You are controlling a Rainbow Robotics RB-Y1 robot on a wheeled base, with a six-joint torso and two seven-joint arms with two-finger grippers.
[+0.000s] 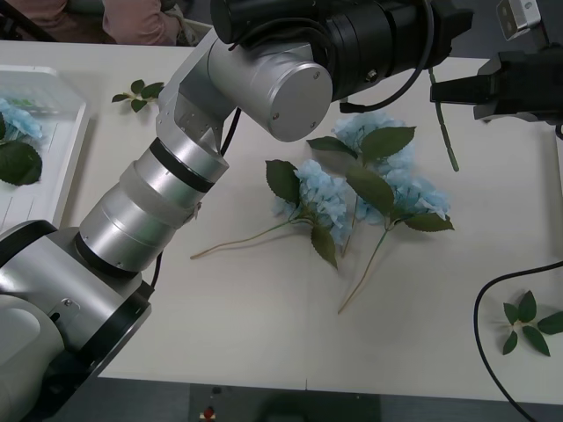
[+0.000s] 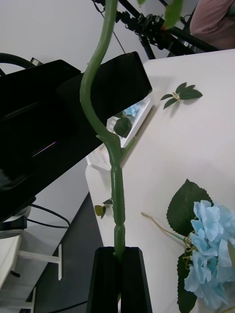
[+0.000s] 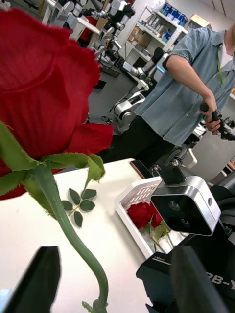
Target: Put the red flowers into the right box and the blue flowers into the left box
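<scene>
A red flower [image 3: 44, 88] with a big rose head is held up above the table. Its green stem [image 2: 116, 195] is clamped in my right gripper [image 2: 118, 252], whose black fingers are shut on it. In the front view that right gripper [image 1: 437, 90] is at the top right, the stem [image 1: 449, 132] hanging below it. My left gripper [image 3: 115, 252] is open, a finger on each side of the stem. Three blue flowers [image 1: 369, 180] lie mid-table. The left box [image 1: 75, 149] holds a blue flower [image 1: 18, 119]. The right box [image 3: 128, 193] holds red flowers [image 3: 139, 212].
My left arm [image 1: 264, 79] stretches across the table from lower left to top centre. Loose leaf sprigs lie at the far left [image 1: 136, 92] and near the right front [image 1: 528, 325]. A black cable [image 1: 484, 299] curves over the right edge.
</scene>
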